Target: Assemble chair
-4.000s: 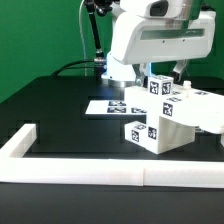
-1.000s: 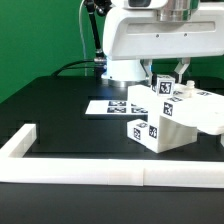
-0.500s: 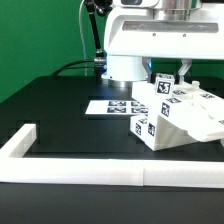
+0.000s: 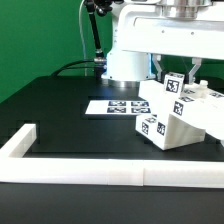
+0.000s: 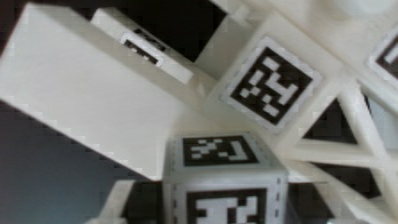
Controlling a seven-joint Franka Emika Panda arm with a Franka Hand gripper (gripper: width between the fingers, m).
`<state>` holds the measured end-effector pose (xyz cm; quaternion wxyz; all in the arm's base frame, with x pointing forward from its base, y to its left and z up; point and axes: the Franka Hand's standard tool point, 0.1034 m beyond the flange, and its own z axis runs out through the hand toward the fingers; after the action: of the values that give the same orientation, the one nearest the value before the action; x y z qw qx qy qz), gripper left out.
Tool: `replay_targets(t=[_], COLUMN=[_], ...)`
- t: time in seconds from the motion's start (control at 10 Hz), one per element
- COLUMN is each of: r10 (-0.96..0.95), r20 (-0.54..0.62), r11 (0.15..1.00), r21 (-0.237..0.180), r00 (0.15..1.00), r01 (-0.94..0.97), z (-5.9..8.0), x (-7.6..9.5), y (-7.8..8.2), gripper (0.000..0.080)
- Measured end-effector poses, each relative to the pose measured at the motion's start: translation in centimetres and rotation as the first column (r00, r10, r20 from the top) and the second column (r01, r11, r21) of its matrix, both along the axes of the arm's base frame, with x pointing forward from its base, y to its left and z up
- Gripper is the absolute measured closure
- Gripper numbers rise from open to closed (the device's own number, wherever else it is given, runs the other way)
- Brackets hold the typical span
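The chair (image 4: 183, 118) is a chunky white assembly of panels and cube-ended pieces with black-and-white tags, on the black table at the exterior view's right, tipped so its near left corner is off the surface. My gripper (image 4: 177, 74) comes down from above and is shut on the chair's top tagged cube (image 4: 175, 90). One finger (image 4: 160, 68) shows on each side of it. In the wrist view that cube (image 5: 221, 160) fills the space between my fingers (image 5: 128, 198), with a white panel (image 5: 89, 85) and another tagged face (image 5: 272, 82) beyond. My gripper (image 5: 222, 205) is tight on the cube.
The marker board (image 4: 113, 104) lies flat behind the chair, toward the exterior view's left. A long low white border rail (image 4: 100, 172) runs along the table's front, with a short arm (image 4: 20, 141) at the left. The arm's base (image 4: 125, 62) stands at the back.
The gripper has shifted toward the exterior view's right with the chair in it. The chair has tipped further and its near left corner has risen off the table.
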<state>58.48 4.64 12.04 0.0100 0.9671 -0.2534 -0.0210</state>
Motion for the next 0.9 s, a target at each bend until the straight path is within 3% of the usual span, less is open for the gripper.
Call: replay_targets(t=[0.5, 0.9], r10=[-0.291, -0.51], r20=[-0.005, -0.024], r11=[0.957, 0.859], r21=[0.02, 0.032], r00=[0.957, 0.86], r01=[0.291, 0.511], z=[-0.3, -0.3], x=[-0.1, -0.2], y=[0.9, 1.9], gripper=[0.0512, 0.0512])
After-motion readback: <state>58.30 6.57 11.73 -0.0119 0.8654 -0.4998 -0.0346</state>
